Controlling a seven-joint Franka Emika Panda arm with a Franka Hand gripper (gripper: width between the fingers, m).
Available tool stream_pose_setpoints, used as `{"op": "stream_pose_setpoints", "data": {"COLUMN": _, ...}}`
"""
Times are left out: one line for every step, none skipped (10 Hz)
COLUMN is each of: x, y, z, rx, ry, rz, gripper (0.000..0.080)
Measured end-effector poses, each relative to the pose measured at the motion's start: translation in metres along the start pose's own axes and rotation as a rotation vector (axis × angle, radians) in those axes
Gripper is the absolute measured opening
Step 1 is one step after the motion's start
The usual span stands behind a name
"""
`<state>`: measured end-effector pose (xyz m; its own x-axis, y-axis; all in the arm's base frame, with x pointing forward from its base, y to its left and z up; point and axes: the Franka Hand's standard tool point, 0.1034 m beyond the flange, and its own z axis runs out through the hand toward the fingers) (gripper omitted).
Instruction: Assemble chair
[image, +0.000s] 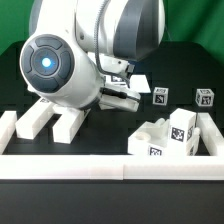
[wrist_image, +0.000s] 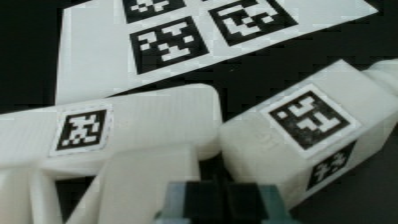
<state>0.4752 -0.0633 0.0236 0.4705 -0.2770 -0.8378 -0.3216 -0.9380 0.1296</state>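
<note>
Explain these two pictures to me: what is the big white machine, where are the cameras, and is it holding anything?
The glossy white shape is a robot arm. One picture looks on from outside; the other is from a camera on its wrist. Matte white chair pieces with black-and-white square tags lie loose on the black table, inside a low white border wall. The wrist picture shows two chunky pieces close up, one and another. The dark pincer is shut and seems to hold nothing.

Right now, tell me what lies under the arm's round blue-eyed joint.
Two white chair bars poke out from beneath it onto the black table; their far ends are hidden by the arm.
</note>
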Motion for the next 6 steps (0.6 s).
{"op": "stream_pose_setpoints", "data": {"x": 0.0, "y": 0.0002, "z": 0.0, "rx": 0.001, "ry": 0.0, "rz": 0.0, "gripper": 0.0005}}
{"op": "stream_pose_setpoints", "data": {"x": 0.0, "y": 0.0008, "z": -0.0001, "rx": 0.002, "ry": -0.001, "rz": 0.0, "gripper": 0.0001}}
{"op": "stream_pose_setpoints", "data": {"x": 0.0006, "y": 0.0035, "z": -0.0012, "rx": 0.008, "ry": -0.001, "rz": 0.001, "gripper": 0.0001}}
{"op": "stream_pose_setpoints", "data": {"x": 0.0008, "y": 0.0039, "z": -0.0012, "rx": 0.009, "ry": -0.001, "rz": 0.003, "gripper": 0.0001}}
{"op": "stream_pose_setpoints", "data": {"x": 0.001, "y": 0.0037, "z": -0.0009, "rx": 0.009, "ry": 0.0, "rz": 0.002, "gripper": 0.0094}}
{"op": "stream_pose_setpoints", "data": {"x": 0.0011, "y": 0.0043, "z": -0.001, "rx": 0.009, "ry": -0.001, "rz": 0.003, "gripper": 0.0229}}
